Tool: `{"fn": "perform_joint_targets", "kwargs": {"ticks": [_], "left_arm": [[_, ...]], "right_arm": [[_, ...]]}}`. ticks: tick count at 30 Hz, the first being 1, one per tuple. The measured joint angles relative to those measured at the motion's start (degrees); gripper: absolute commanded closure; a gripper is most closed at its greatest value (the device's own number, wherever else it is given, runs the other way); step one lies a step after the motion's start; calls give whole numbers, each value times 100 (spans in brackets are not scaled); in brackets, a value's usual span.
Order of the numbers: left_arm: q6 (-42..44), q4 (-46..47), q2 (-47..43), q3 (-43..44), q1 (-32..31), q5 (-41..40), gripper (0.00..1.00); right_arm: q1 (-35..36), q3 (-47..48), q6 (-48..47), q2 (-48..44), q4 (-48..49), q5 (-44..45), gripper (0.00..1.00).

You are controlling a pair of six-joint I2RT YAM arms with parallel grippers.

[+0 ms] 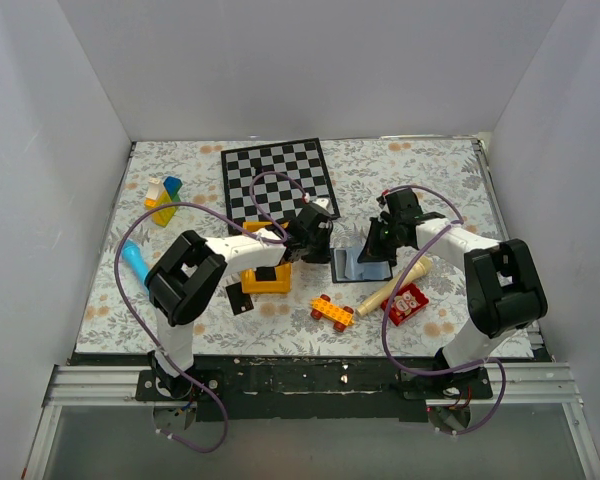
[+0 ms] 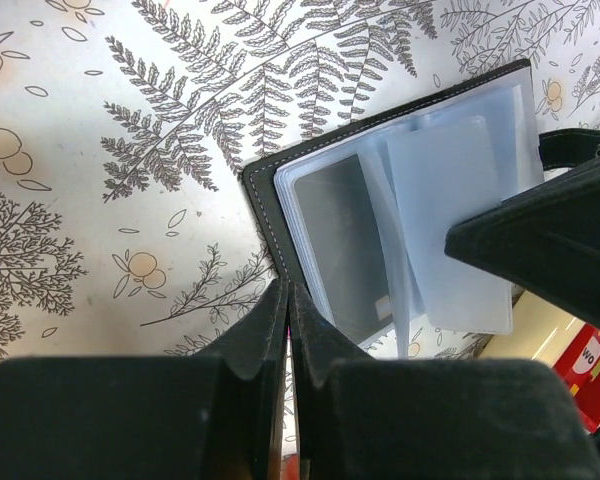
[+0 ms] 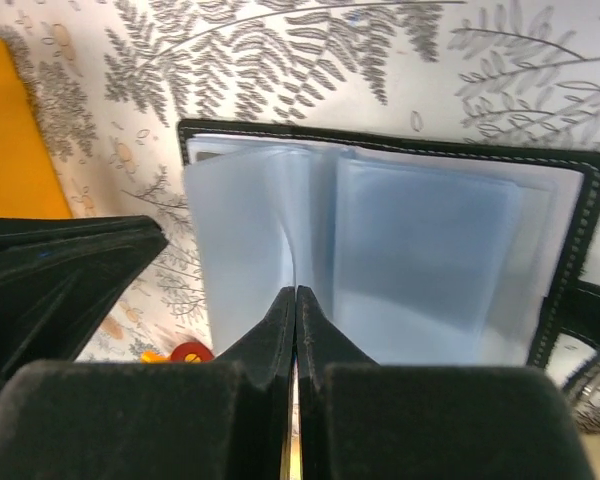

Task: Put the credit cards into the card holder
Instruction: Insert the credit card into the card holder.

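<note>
From above, a fern-patterned surface point(image 1: 430, 170) walled in white is seen. The card holder point(image 1: 358, 266) lies open at centre between the left hand point(image 1: 318, 243) and the right hand point(image 1: 382, 243), with a credit card point(image 1: 240, 299) further left.

In the left wrist view, the left hand point(image 2: 288, 300) is pressed together by the card holder's point(image 2: 450, 200) corner, whose right edge is hidden by the other hand.

In the right wrist view, the right hand point(image 3: 296, 305) is pressed together at a clear sleeve point(image 3: 420, 250). Whether the sleeve is pinched cannot be told.
</note>
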Motion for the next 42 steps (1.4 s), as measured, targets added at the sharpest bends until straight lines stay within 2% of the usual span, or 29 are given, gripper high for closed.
{"fn": "perform_joint_targets", "kwargs": {"ticks": [8,15,17,22,26,30,35,37,42], "left_arm": [[61,-85,-83,59,-22,-52,100],[282,-61,-157,560,-76,162,100],[352,-55,-155,688,-107,286,100],[549,-22,-48,1027,-219,680,100],[713,9,210,1191,-328,977,99],[791,-28,459,1200,-428,1189,99],[791,-46,590,1178,-483,1287,100],[785,-46,590,1150,-481,1292,100],[730,-46,590,1080,-476,1255,100]], "right_arm": [[-7,0,11,-144,-551,925,99],[-33,2,26,-243,-1001,1606,99],[-37,7,26,-243,-1069,1727,95],[-42,26,37,-243,-1178,1915,75],[-42,66,33,-247,-1274,2024,63],[-44,66,28,-343,-1303,2105,62],[-44,66,26,-866,-1292,2210,65],[-44,61,20,-1078,-1246,2188,71],[-46,-2,-52,-1429,-844,1641,97]]}}
